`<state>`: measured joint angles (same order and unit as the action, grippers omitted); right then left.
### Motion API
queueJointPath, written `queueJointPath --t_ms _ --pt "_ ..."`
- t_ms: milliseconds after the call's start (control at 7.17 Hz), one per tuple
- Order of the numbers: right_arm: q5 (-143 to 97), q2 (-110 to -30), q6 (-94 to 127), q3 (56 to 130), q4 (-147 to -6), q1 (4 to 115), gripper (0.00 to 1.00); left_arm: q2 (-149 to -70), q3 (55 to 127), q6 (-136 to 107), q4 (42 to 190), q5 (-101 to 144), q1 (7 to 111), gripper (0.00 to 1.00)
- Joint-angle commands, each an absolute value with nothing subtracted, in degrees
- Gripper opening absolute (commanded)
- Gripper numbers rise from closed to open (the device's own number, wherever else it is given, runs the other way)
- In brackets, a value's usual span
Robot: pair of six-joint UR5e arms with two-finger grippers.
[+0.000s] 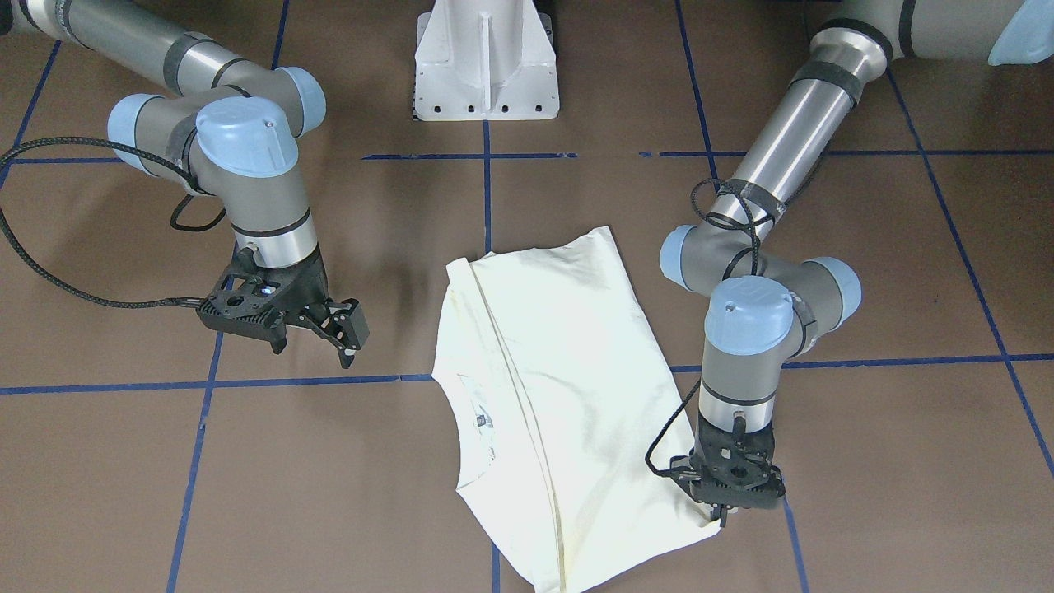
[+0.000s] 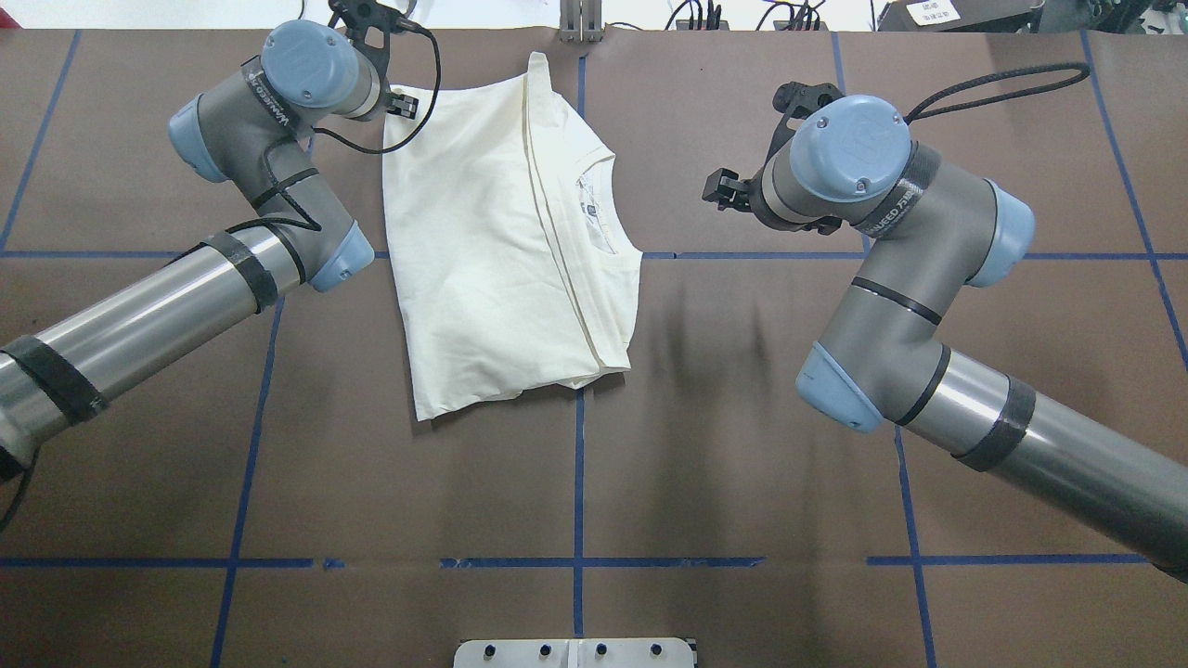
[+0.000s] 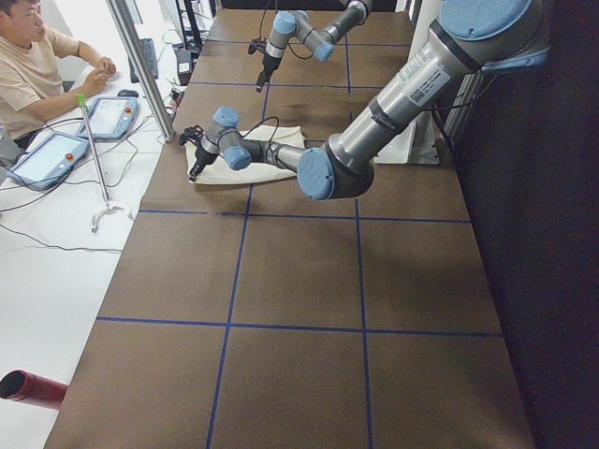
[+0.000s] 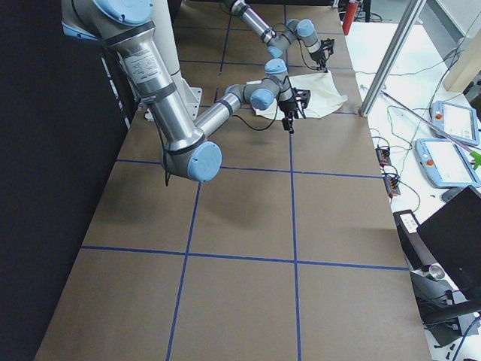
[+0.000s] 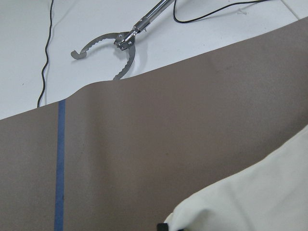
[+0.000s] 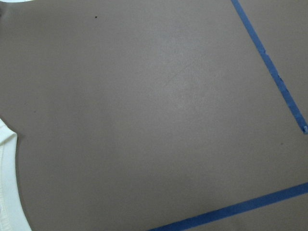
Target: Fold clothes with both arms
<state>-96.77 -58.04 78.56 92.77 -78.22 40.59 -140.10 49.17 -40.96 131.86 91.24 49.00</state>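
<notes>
Brown counter [image 1: 329, 494] holds the shirt [image 1: 543, 371] in the middle. My left tool [image 1: 721, 515] pinches its corner. My right tool [image 1: 350, 338] hangs open. A weak pinch could drop the corner.

Both arms are gleaming with silvery tubes and grey joints. The left arm [image 1: 811, 123] and right arm [image 1: 123, 37] are wearing light-blue caps [image 1: 749, 317], each carrying a tiny screw, and black bands [image 1: 827, 78]. Braided black cables [image 1: 49, 272] are looping off them. White lettering [image 2: 886, 215] is circling the wrists.
</notes>
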Motion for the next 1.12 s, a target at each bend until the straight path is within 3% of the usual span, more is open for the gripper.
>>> queueJointPath --t_ms 0,279,558,976 --pt "-96.4 -57.3 78.6 92.5 -77.8 38.2 1.0 -139.7 49.8 -40.0 134.6 92.2 49.7 1.0" --pt "-93.6 -53.1 82.5 88.3 -73.6 36.0 0.99 -134.9 56.7 -36.2 134.8 102.4 53.2 1.0" --pt "-93.2 -44.4 92.2 78.5 -73.4 35.0 0.68 -132.1 60.6 -35.2 134.8 102.5 53.7 1.0" --pt "-93.1 -42.8 92.0 74.4 -73.7 33.1 0.65 -132.0 60.6 -35.6 134.8 102.6 53.6 1.0"
